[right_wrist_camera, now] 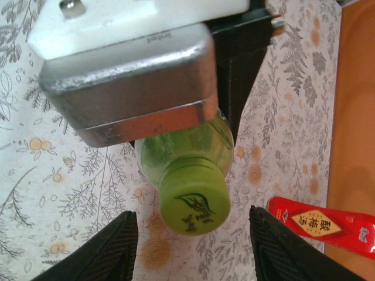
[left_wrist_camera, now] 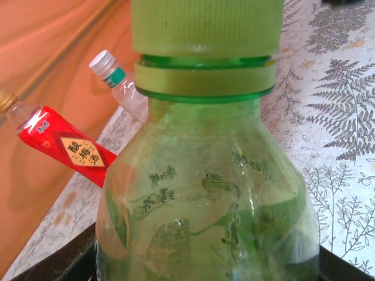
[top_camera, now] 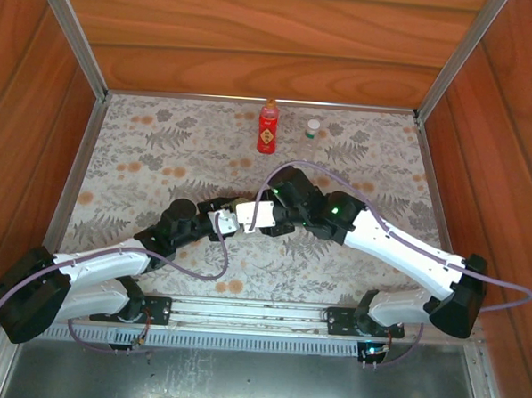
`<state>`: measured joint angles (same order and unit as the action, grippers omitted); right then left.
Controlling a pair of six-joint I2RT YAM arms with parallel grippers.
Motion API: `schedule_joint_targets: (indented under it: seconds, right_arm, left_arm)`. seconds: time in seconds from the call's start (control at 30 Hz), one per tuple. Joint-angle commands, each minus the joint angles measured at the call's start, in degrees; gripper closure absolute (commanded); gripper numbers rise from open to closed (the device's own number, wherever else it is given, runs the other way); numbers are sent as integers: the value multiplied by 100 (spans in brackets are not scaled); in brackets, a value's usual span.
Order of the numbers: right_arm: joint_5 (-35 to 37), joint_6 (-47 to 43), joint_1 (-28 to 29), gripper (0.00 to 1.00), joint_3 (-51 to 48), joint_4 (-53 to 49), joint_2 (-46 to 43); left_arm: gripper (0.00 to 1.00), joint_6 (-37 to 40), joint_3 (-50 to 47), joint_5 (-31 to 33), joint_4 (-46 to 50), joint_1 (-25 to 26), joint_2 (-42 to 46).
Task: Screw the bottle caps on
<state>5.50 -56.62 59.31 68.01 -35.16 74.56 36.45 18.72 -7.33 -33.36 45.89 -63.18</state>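
Observation:
The green bottle [left_wrist_camera: 205,193] lies held between the jaws of my left gripper [left_wrist_camera: 205,260], which is shut on its body. A green cap [right_wrist_camera: 193,202] sits on the bottle's neck. My right gripper [right_wrist_camera: 192,215] is open, and its fingers [right_wrist_camera: 108,249] stand on either side of the cap with a gap on each side. The red bottle [top_camera: 268,130] with an orange cap stands at the back of the cloth. The small clear bottle [top_camera: 313,128] with a white cap stands just to its right. In the top view the left arm [top_camera: 171,225] and right arm [top_camera: 337,212] meet at mid-table, hiding the green bottle.
The floral cloth [top_camera: 143,157] covers the table, with wooden walls [top_camera: 256,47] at the back and both sides. A metal frame post [top_camera: 78,38] runs along the back left corner. The left wrist's white and metal camera block [right_wrist_camera: 129,76] sits over the bottle's body.

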Motion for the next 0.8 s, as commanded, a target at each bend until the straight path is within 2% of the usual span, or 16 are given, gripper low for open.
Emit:
schedule_joint_targets:
  seconds: [0.0,0.23,0.37,0.43,0.53,0.7,0.77]
  right_arm:
    - [-105,-597,54,50,164,-8,121]
    - [-59,-422,56,64,194,28,245]
    - [-167,-46,57,69,118,103,211]
    - [-311,517,55,76,85,183,164]
    - [-428,1848,55,81,-18,460,44]
    - [-288,6008,34,88,99,712,114]
    - [-379,7279,22,88,125,726,203]
  left_arm:
    - [42,80,-62,-54,19,43,95]
    - [42,75,-70,-49,22,48,121]
    - [42,65,-70,-34,18,48,138]
    - [42,56,-75,-33,15,50,148]
    - [42,53,-79,-25,25,48,163]
    - [42,59,-79,16,27,46,174]
    - [42,58,-75,20,32,46,165]
